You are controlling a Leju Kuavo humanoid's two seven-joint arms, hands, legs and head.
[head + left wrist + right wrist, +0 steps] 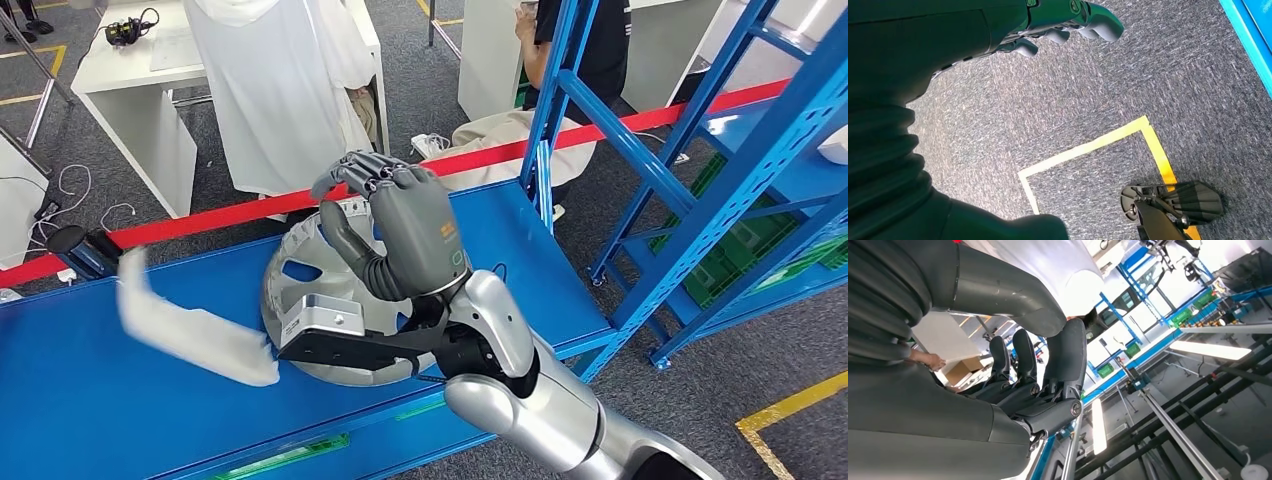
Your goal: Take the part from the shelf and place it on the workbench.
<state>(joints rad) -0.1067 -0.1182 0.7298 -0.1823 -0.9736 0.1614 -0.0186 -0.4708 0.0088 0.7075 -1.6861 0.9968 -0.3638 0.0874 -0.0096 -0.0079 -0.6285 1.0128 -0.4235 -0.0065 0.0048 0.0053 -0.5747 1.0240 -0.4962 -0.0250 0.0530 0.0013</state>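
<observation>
While my right hand (400,225) hovers above the silver wheel-cover part (300,275) on the blue workbench (90,400), my left hand (1068,22) hangs loose, fingers apart, holding nothing.

Red barrier tape (200,222) runs just past the hand, white table (130,80) further off behind it, and a person (590,50) near the rack.

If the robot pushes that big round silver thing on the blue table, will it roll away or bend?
The round part lies flat on the blue bench, so it would probably slide, not roll. It looks like rigid metal or plastic with cut-out windows, so it likely won't bend. The right hand isn't lifting it, so its weight is hard to tell.
</observation>
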